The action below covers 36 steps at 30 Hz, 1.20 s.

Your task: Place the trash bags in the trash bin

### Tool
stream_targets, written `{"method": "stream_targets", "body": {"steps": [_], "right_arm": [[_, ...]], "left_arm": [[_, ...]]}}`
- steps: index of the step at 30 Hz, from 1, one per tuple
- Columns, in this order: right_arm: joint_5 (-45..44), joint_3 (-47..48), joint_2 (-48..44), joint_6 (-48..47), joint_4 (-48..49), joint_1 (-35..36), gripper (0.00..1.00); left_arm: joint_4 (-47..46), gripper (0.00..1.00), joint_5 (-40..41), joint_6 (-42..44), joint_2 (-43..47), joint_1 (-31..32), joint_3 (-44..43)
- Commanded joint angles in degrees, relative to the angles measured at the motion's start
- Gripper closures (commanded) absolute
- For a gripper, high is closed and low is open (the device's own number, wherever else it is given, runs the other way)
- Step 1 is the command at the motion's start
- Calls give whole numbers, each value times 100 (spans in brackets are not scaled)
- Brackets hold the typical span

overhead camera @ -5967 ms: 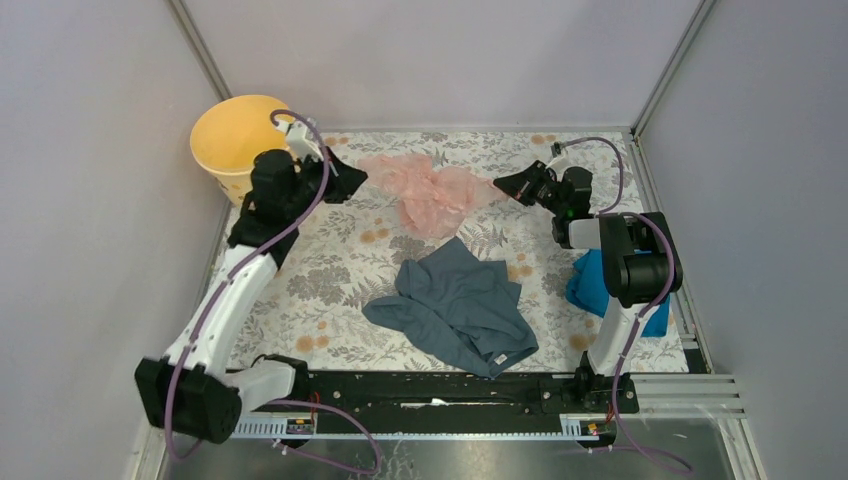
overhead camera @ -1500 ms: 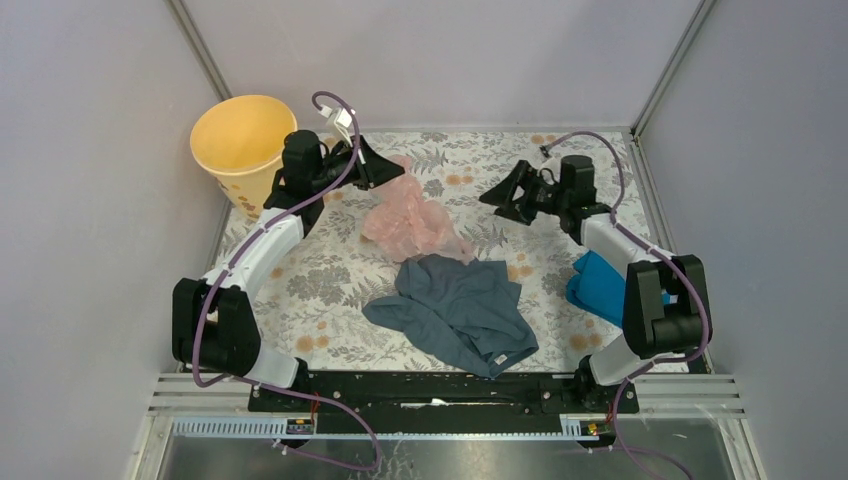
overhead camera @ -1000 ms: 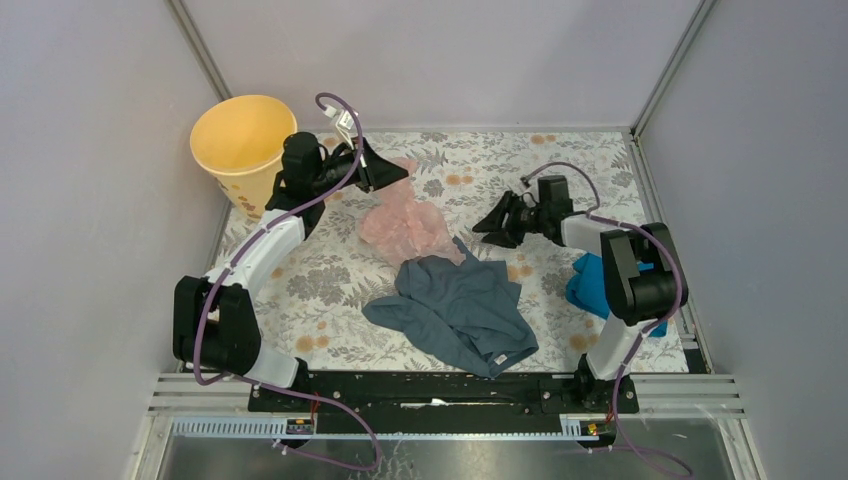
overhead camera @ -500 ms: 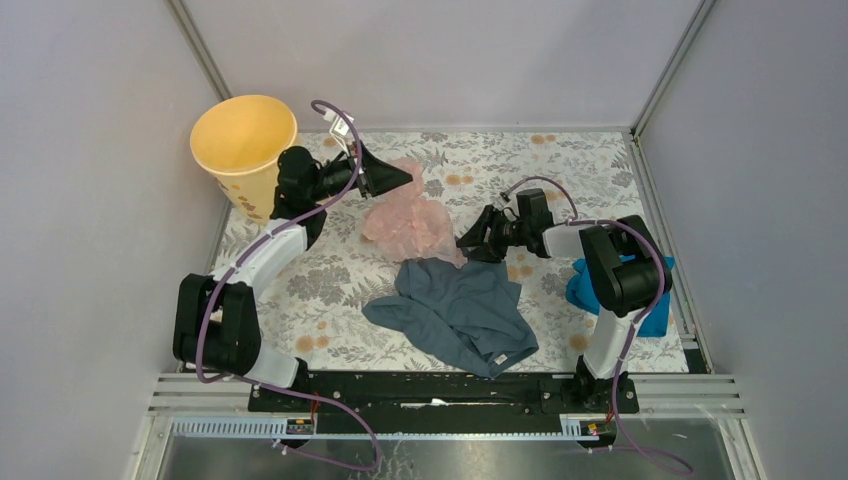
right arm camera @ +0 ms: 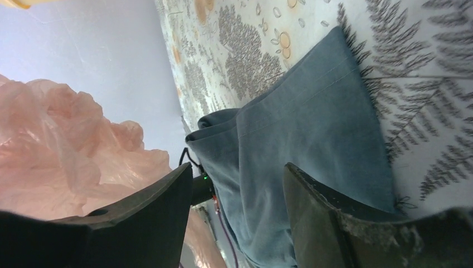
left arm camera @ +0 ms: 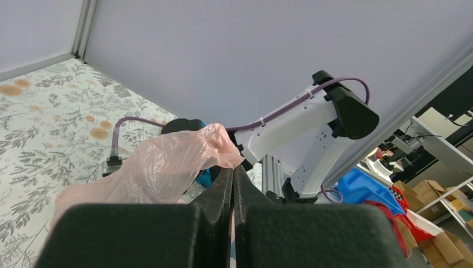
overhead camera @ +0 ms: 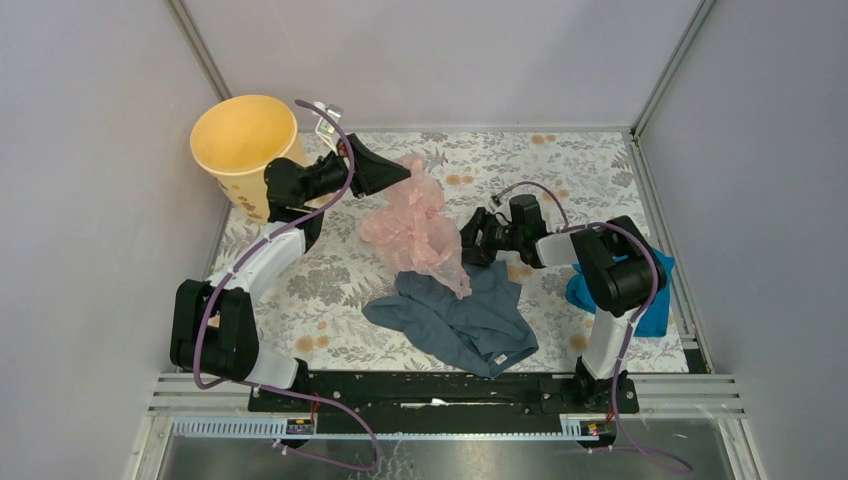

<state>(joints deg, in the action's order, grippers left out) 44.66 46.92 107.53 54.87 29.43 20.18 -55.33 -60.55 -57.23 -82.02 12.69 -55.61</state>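
Observation:
The trash bag [overhead camera: 415, 225], thin crinkled pale-pink film, hangs from my left gripper [overhead camera: 397, 172], which is shut on its top edge above the floral table. Its tail drapes down over the grey-blue garment [overhead camera: 465, 318]. In the left wrist view the bag [left arm camera: 162, 170] bunches left of the shut gripper [left arm camera: 233, 168]. My right gripper [overhead camera: 468, 242] stands open, low beside the bag's right side. In the right wrist view the right gripper [right arm camera: 237, 174] holds nothing; the bag [right arm camera: 61, 151] is to its left and the garment [right arm camera: 312, 128] lies ahead. The yellow-orange trash bin [overhead camera: 240, 140] stands at the back left, behind the left arm.
A bright blue folded cloth [overhead camera: 585, 290] lies at the right edge, partly behind the right arm. The table's floral cover [overhead camera: 330, 280] is ringed by grey walls. My right arm's white link [left arm camera: 295, 131] shows in the left wrist view.
My right gripper has swung left and down to the bag and opened wider. The left gripper has risen slightly with the bag, whose tail now reaches over the garment.

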Motion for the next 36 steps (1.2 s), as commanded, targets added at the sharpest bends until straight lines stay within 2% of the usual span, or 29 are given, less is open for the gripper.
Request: {"method": "stream_targets", "body": {"steps": [1,10,16,19,26,36], "right_arm": [[333,-265,29,634,1005,159,33],[368,-903,-724,465,945,88,27],[351,-1152,-1134,312,896,-421,24],[364,-1032,-1184,47,621,-262,23],[391,-1253,-983,579,1613,207,31],[83,-1458,-634,1118,2271,645,29]], "left_arm": [[-686,100,-132,-234,107,-12,24],[-109,100,-44,178,226,-12,-2],[18,100,-28,286,312,-10,29],[13,100,-27,271,318,-12,18],[-30,100,-27,249,322,-12,24],[-241,100,-18,102,309,-12,50]]}}
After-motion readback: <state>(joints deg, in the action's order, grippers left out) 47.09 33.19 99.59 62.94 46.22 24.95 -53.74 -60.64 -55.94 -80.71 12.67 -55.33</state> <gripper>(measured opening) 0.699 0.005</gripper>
